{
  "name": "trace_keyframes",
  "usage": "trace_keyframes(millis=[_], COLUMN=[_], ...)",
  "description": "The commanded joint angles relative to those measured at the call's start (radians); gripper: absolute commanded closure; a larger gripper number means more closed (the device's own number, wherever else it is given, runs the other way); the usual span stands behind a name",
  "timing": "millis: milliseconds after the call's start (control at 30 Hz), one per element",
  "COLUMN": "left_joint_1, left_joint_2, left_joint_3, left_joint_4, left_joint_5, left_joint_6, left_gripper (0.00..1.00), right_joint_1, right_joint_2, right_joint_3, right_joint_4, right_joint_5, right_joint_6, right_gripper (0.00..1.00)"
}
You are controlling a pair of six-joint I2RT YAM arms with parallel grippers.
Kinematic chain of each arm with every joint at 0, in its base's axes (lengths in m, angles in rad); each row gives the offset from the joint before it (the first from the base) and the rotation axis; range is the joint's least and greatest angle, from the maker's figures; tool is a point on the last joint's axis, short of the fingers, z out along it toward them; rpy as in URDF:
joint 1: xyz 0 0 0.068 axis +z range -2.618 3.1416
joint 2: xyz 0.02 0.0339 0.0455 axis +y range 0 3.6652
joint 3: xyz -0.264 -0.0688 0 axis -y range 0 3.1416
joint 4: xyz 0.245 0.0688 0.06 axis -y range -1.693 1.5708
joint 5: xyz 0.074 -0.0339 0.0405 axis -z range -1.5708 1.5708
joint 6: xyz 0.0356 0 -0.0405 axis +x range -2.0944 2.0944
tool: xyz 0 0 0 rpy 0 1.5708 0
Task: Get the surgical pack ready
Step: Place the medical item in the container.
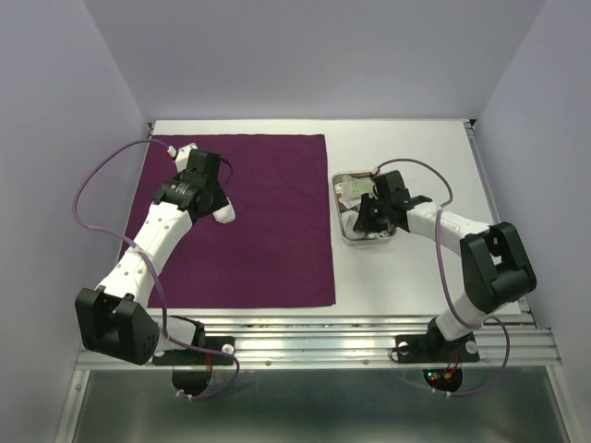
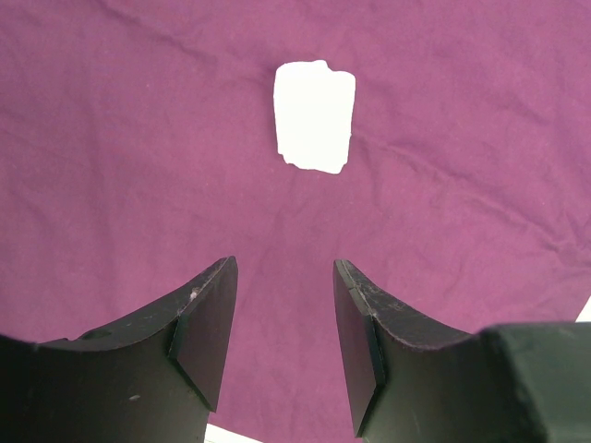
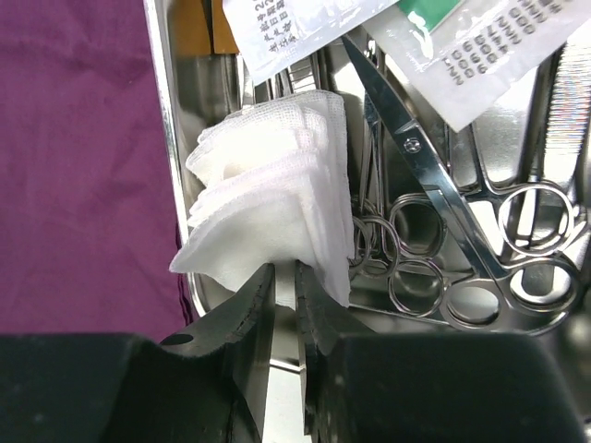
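Note:
The purple drape lies spread flat on the left of the table. One white gauze pad lies on it; it also shows in the top view. My left gripper is open and empty well above the drape, short of that pad, and shows in the top view. The steel tray stands right of the drape. My right gripper is inside it, shut on a stack of gauze pads. Scissors, ring-handled forceps and packets lie in the tray.
The tray's left rim runs close beside the drape's right edge. White table surrounds the tray. Grey walls close in at the left, back and right. A metal rail runs along the near edge.

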Motion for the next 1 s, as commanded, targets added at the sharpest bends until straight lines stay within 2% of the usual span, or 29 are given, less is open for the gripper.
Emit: trace_keyframes(millis=[0,433,667,967], left_joint_1=[0.004,0.004,0.004,0.014], left_joint_2=[-0.006,-0.019,-0.012,0.062], left_joint_3=[0.032,0.020,0.010,-0.034], left_joint_4=[0.009,0.006,0.013,0.067], left_joint_5=[-0.006,-0.011,-0.005,-0.005], left_joint_6=[0.018,0.015,0.014,0.001], left_gripper=[0.43,0.43,0.43,0.39], right_joint_1=[-0.003,0.006,0.006,0.017], right_joint_2=[-0.065,0.050,0.101,-0.013], right_joint_3=[0.043,0.117,0.098,0.143], right_joint_4=[0.003,0.062,0.090,0.027], right_joint_5=[-0.002,-0.083,-0.030,-0.011], right_joint_6=[-0.001,0.039,0.048,0.033], right_gripper=[0.79,0.77,0.76,0.74])
